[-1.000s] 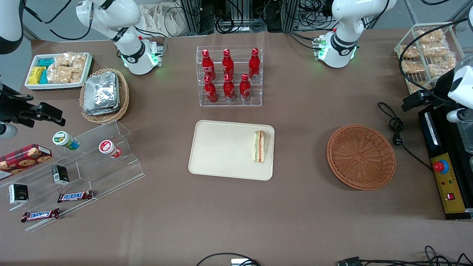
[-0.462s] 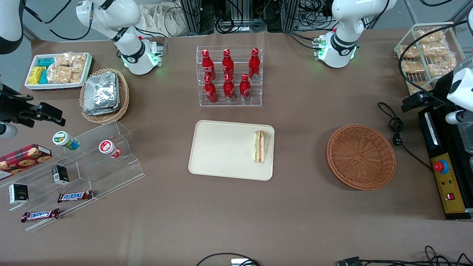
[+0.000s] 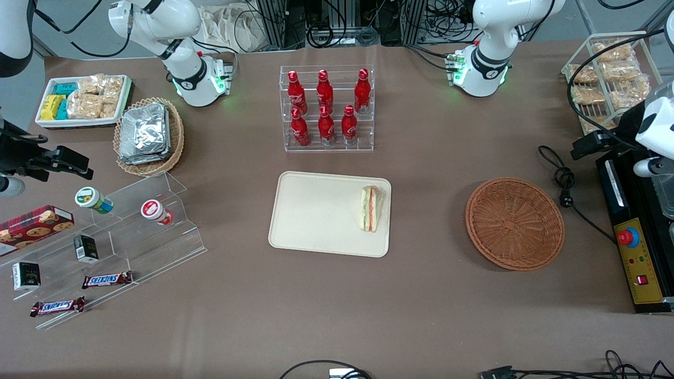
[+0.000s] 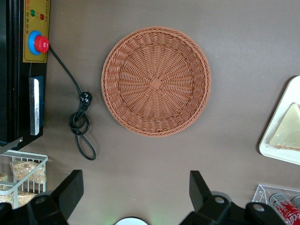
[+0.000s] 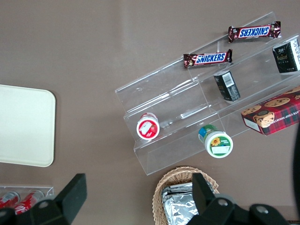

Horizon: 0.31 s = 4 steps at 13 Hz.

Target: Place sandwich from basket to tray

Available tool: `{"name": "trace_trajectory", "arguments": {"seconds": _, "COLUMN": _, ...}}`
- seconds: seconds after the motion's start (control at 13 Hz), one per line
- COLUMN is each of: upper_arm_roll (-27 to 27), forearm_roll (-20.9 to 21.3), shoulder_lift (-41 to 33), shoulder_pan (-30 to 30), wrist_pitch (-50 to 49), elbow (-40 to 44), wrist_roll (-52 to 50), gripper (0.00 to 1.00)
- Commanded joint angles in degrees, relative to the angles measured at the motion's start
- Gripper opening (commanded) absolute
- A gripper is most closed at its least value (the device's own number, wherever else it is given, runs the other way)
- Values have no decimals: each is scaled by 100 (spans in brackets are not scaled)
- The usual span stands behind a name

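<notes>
The sandwich point(image 3: 371, 209) is a wrapped wedge with green and orange layers. It lies on the cream tray point(image 3: 316, 213), at the tray end nearest the basket. The round reddish-brown wicker basket point(image 3: 514, 223) has nothing in it. My gripper point(image 3: 587, 146) hangs high over the table edge at the working arm's end, apart from the basket and a little farther from the front camera. In the left wrist view the gripper point(image 4: 135, 187) is open and holds nothing. That view also shows the basket point(image 4: 156, 80), a corner of the tray point(image 4: 281, 157) and part of the sandwich point(image 4: 287, 127).
A black control box point(image 3: 634, 237) with a red button and a coiled black cable point(image 3: 563, 181) lie beside the basket. A wire rack of bagged snacks point(image 3: 605, 73) stands near the gripper. A clear rack of red bottles point(image 3: 326, 108) stands by the tray, farther from the front camera.
My gripper has not moved, staying high at the working arm's end of the table. The sandwich, tray and basket have not moved.
</notes>
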Motion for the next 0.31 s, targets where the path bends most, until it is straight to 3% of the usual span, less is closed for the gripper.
{"name": "trace_trajectory", "arguments": {"seconds": 0.0, "upper_arm_roll": 55, "forearm_roll": -27, "shoulder_lift": 14, "shoulder_pan": -28, "wrist_pitch": -38, "elbow": 67, "wrist_roll": 47, "gripper": 100}}
{"name": "trace_trajectory", "arguments": {"seconds": 0.23, "upper_arm_roll": 46, "forearm_roll": -35, "shoulder_lift": 14, "shoulder_pan": -28, "wrist_pitch": -47, "elbow": 85, "wrist_roll": 47, "gripper": 100}}
